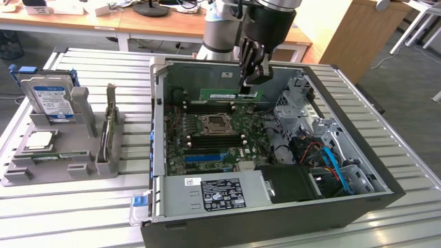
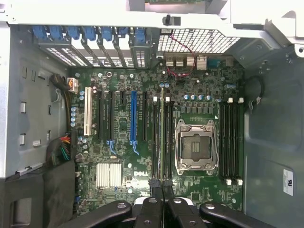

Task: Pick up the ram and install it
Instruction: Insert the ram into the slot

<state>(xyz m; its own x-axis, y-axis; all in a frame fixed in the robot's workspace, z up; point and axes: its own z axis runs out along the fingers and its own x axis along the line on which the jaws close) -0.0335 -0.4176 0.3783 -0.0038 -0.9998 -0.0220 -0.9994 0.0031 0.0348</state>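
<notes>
Now the gripper [image 1: 250,83] hangs inside the open case [image 1: 344,206], fingers [image 2: 155,195] pinched shut on the top edge of the ram [image 1: 231,94]. Stick is level and on edge, over the black slots [image 1: 206,108] just beside the CPU socket [image 1: 215,123]. Cannot tell whether it touches a slot.
</notes>
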